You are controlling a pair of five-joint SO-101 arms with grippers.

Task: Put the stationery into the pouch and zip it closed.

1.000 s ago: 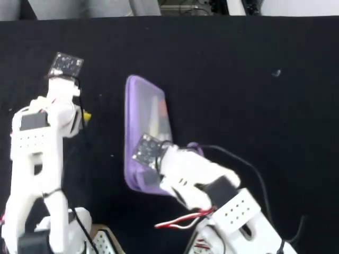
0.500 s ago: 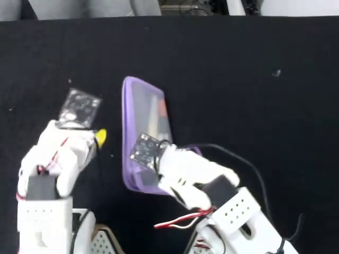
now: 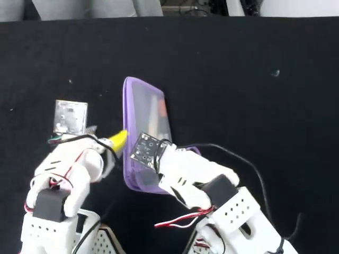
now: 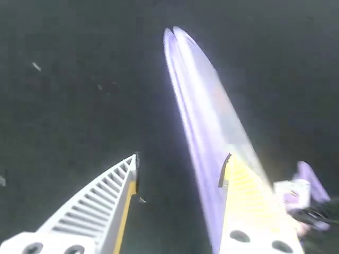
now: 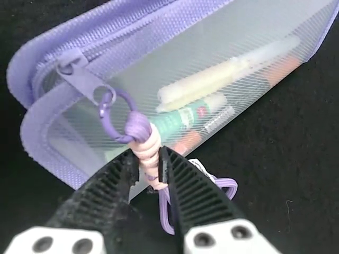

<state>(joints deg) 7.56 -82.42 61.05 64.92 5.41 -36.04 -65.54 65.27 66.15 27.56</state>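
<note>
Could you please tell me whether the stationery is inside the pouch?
Inside: the stationery shows through the clear wall of the pouch.

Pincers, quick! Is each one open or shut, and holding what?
Left pincer: open, holding nothing.
Right pincer: shut on the zipper cord.

Black matte table (image 3: 254, 106) across the whole high view, edge to edge. Few pale specks on it: one twd far right (image 3: 275, 73), one far left (image 3: 70, 81), another nr left edge (image 3: 10, 109). Beyond far edge: grey panels (image 3: 79, 7), dark gear w/ cables (image 3: 233, 6), white strip at corner (image 3: 302, 6). Same black top under right wrist view (image 5: 296, 159); small white fleck in left wrist view (image 4: 36, 66).
</note>
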